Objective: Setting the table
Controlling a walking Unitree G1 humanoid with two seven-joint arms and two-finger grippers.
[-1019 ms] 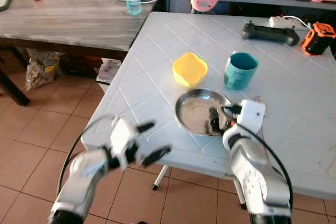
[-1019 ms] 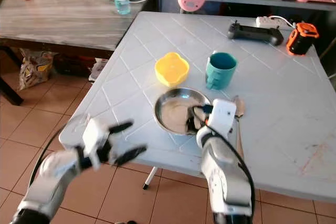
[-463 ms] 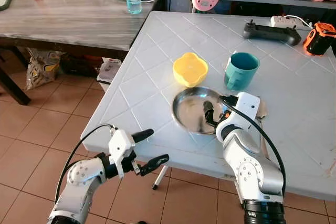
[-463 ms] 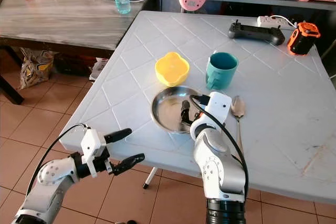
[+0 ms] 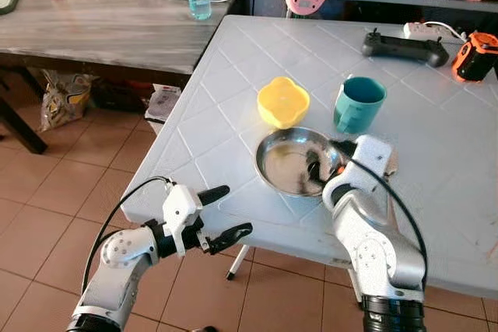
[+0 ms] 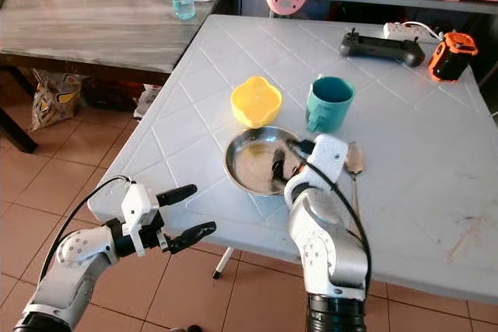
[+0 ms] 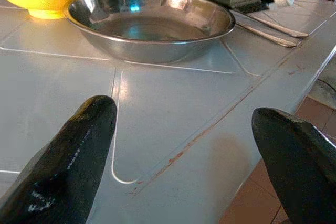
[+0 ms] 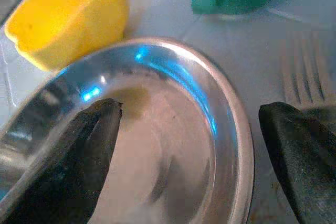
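Since a moment ago, the left gripper [image 5: 216,212] has come a bit closer to the white table [image 5: 233,106], and the right gripper [image 6: 286,163] has slid a little across the steel plate [image 6: 253,167].

Near the steel plate, the left gripper hangs by the table's front edge, fingers wide apart, holding nothing. The right gripper sits over the plate, one finger [image 8: 68,166] above it, fingers spread and empty. A spoon [image 6: 354,162] and fork [image 8: 304,85] lie just beside the plate. Behind the plate stand a yellow bowl [image 5: 282,102] and a teal mug [image 5: 358,103].
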